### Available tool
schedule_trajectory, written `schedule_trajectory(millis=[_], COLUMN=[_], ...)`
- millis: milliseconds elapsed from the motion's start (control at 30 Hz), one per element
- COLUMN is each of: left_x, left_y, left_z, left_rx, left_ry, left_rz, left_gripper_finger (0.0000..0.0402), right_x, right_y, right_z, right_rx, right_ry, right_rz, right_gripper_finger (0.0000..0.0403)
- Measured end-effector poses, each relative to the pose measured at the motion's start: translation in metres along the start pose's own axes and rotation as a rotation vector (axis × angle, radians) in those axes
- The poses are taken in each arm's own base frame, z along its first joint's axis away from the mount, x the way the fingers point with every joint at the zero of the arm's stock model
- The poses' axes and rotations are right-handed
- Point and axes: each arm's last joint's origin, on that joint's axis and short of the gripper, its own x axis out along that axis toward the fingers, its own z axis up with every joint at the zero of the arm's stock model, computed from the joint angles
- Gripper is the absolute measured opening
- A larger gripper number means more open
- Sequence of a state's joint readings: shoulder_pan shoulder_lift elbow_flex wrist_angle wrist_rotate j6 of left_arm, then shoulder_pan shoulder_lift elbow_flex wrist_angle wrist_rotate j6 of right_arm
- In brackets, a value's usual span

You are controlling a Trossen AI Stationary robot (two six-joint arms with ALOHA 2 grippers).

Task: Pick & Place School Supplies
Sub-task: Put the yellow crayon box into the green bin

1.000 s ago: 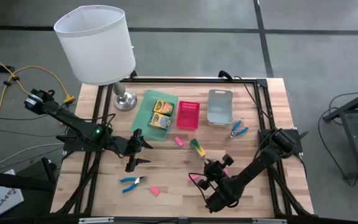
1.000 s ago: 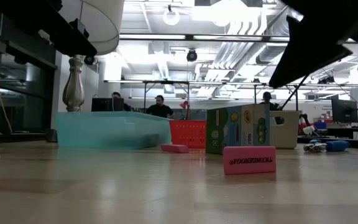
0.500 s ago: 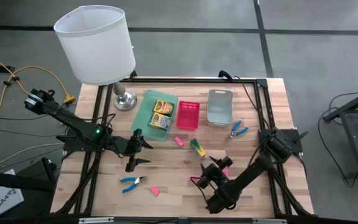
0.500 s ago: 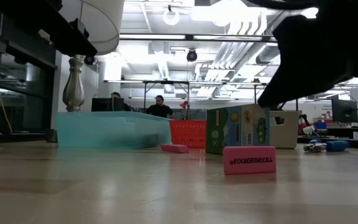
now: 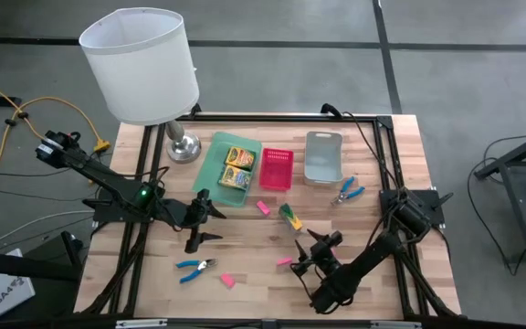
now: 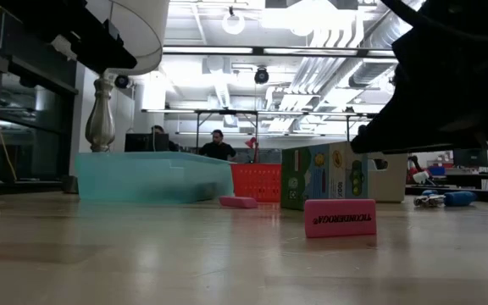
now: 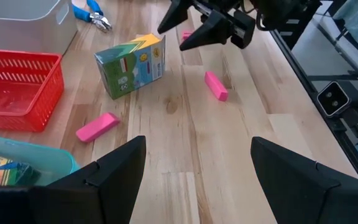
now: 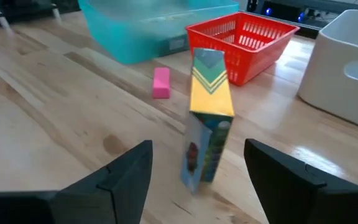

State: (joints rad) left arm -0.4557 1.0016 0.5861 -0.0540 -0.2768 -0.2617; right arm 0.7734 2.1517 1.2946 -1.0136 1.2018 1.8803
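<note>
A yellow-and-green crayon box point(image 8: 207, 124) stands upright on the table point(image 5: 245, 239), also seen in the high view as the crayon box point(image 5: 290, 217). My right gripper point(image 8: 197, 152) is open, low and nearly level just in front of it, a finger on either side, touching nothing. Two more crayon boxes point(image 5: 237, 166) lie in the green tray point(image 5: 210, 171). Pink erasers point(image 5: 263, 207) point(image 5: 285, 261) point(image 5: 227, 281) lie flat on the wood. Blue-handled tools point(image 5: 194, 267) point(image 5: 347, 190) lie at near left and far right. My left gripper point(image 5: 199, 222) hangs open above the table's left middle.
A red basket tray point(image 5: 276, 170) and a grey tray point(image 5: 323, 157) stand beside the green one at the far side. A white-shaded lamp point(image 5: 142, 64) stands at the far left corner. Bare wood lies between the two grippers.
My right gripper has sunk toward the table in front of the standing crayon box and has rolled about its own line. The box and the erasers have stayed where they were.
</note>
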Motion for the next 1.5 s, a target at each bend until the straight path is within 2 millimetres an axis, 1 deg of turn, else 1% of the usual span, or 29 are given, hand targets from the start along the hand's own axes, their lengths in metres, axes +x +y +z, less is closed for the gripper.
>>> schedule_trajectory(millis=[267, 600, 933, 1133, 1267, 1500], left_x=[0.001, 0.001, 0.001, 0.001, 0.001, 0.001], left_y=[0.002, 0.006, 0.006, 0.006, 0.006, 0.006], left_z=[0.001, 0.002, 0.002, 0.002, 0.002, 0.002], left_rx=[-0.006, -0.013, -0.013, -0.013, -0.013, -0.013], left_ry=[-0.004, -0.005, -0.005, -0.005, -0.005, -0.005], left_rz=[0.01, 0.026, 0.026, 0.026, 0.026, 0.026], left_gripper_finger=[0.0284, 0.0284, 0.0284, 0.0284, 0.0284, 0.0284], right_x=[0.003, 0.025, 0.046, 0.052, 0.053, 0.053], right_y=[0.001, -0.003, -0.004, -0.001, 0.0, 0.0], right_z=[0.001, -0.008, -0.003, -0.002, -0.002, -0.003], right_rx=[-0.009, -0.005, -0.006, -0.025, -0.036, -0.04], right_ry=[0.001, 0.006, 0.012, 0.038, 0.054, 0.066], right_rz=[-0.003, -0.019, -0.068, -0.068, -0.066, -0.067], right_gripper_finger=[0.0247, 0.0247, 0.0247, 0.0246, 0.0233, 0.0186])
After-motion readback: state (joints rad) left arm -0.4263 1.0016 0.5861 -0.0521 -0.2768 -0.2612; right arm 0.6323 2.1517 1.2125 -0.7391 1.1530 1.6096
